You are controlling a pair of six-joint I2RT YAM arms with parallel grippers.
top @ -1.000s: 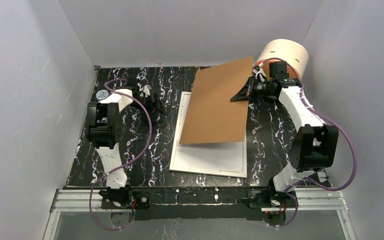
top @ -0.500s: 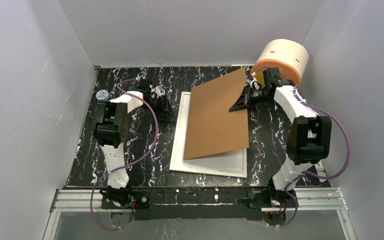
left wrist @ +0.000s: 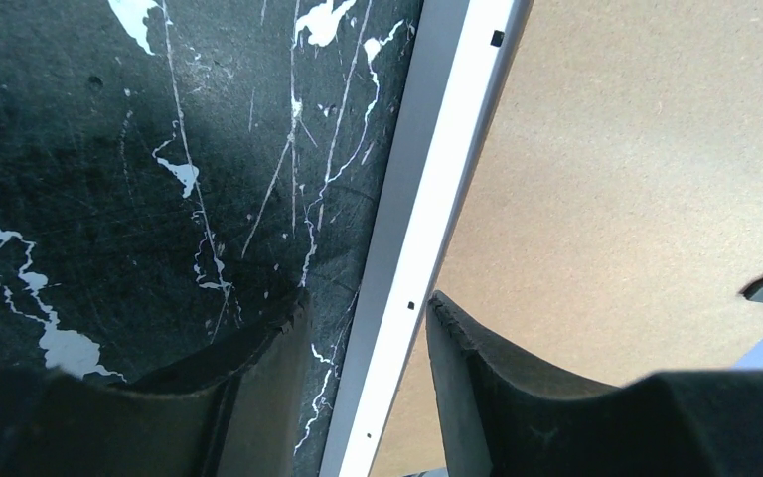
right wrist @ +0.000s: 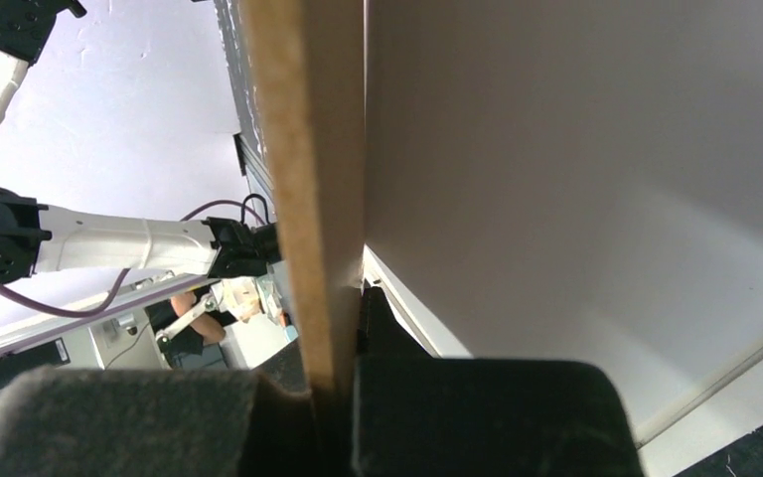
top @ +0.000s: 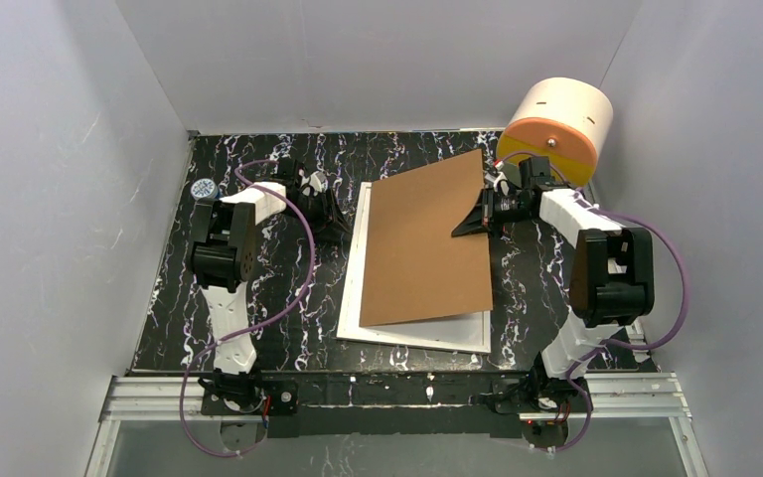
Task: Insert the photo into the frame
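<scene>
The frame (top: 412, 336) lies flat on the black marbled table, its narrow white rim (left wrist: 437, 199) showing. A brown backing board (top: 422, 243) slants over it, low on the left and raised on the right. My right gripper (top: 469, 224) is shut on the board's right edge (right wrist: 303, 149), which is pinched between its pads. My left gripper (top: 336, 214) is open at the frame's left rim. One finger (left wrist: 258, 378) is on the table outside the rim, the other (left wrist: 477, 388) is over the board side (left wrist: 616, 179). The photo is hidden.
A white-and-orange drum (top: 556, 119) lies on its side at the back right, just behind the right arm. A small round disc (top: 202, 188) sits at the table's far left edge. Grey walls close in on three sides.
The right gripper has lowered the board from a steep tilt to a lower slant over the frame. The left gripper has moved right to the frame's left rim and its jaws have narrowed.
</scene>
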